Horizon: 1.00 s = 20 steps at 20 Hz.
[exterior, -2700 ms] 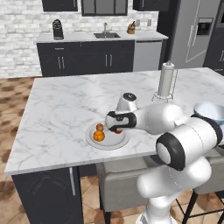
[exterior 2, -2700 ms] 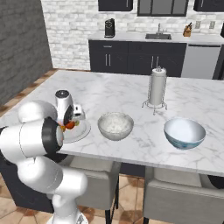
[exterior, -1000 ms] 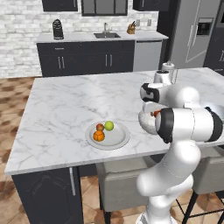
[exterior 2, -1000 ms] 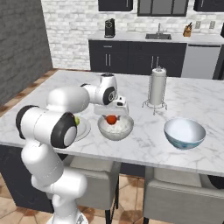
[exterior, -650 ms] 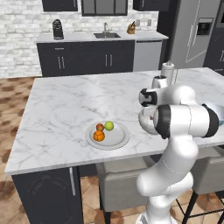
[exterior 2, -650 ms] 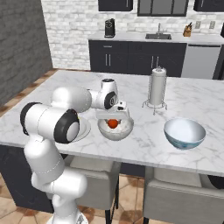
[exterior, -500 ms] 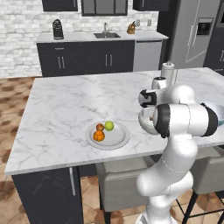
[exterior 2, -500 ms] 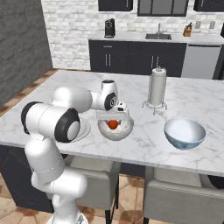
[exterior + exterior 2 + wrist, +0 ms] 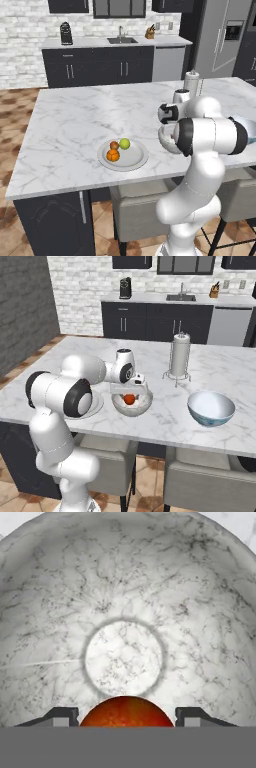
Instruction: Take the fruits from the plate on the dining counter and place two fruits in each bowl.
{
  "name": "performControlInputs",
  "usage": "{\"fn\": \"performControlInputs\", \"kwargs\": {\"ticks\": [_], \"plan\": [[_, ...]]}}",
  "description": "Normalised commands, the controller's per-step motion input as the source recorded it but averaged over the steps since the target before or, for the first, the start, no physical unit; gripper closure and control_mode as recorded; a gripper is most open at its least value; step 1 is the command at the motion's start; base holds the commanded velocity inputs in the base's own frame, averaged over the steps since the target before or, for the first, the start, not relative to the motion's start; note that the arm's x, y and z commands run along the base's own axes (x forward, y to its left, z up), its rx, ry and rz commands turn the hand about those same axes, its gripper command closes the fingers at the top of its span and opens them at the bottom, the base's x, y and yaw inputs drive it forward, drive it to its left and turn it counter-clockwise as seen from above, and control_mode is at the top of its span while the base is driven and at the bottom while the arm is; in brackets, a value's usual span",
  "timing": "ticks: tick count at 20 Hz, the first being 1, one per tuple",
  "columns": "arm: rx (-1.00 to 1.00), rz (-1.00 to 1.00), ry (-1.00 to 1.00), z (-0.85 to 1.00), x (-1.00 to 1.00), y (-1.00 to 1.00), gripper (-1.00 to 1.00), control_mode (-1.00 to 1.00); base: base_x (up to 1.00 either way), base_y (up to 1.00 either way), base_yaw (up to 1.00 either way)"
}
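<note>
The gripper (image 9: 131,395) hangs directly over the speckled bowl (image 9: 144,404), a placement suited to dropping the red-orange fruit (image 9: 127,711), which sits between the fingers (image 9: 60,716); whether they grip it or have parted cannot be told. Three fruits (image 9: 118,149) remain on the plate (image 9: 140,158), left of the bowl on the marble table (image 9: 75,115), with dark cabinets along the far brick wall.

We're in a home kitchen: behind the marble dining counter (image 9: 75,125) runs a dark cabinet run with a sink (image 9: 121,40), coffee machine (image 9: 66,33), and steel fridge (image 9: 220,40) beside it.
</note>
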Motion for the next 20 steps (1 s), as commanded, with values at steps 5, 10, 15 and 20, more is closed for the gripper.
{"fn": "performControlInputs", "kwargs": {"ticks": [5,10,15,20], "plan": [[0.00,0.00,0.00,-0.06,0.00,0.00,-1.00,-1.00,0.00,0.00,0.00],[0.02,0.01,-0.01,0.20,0.00,0.01,-1.00,-1.00,0.00,0.00,0.00],[0.02,0.06,-0.03,0.81,-0.20,0.35,-1.00,-1.00,0.00,0.00,0.00],[0.00,0.13,0.00,0.24,-0.64,0.79,-1.00,-1.00,0.00,0.00,0.00]]}}
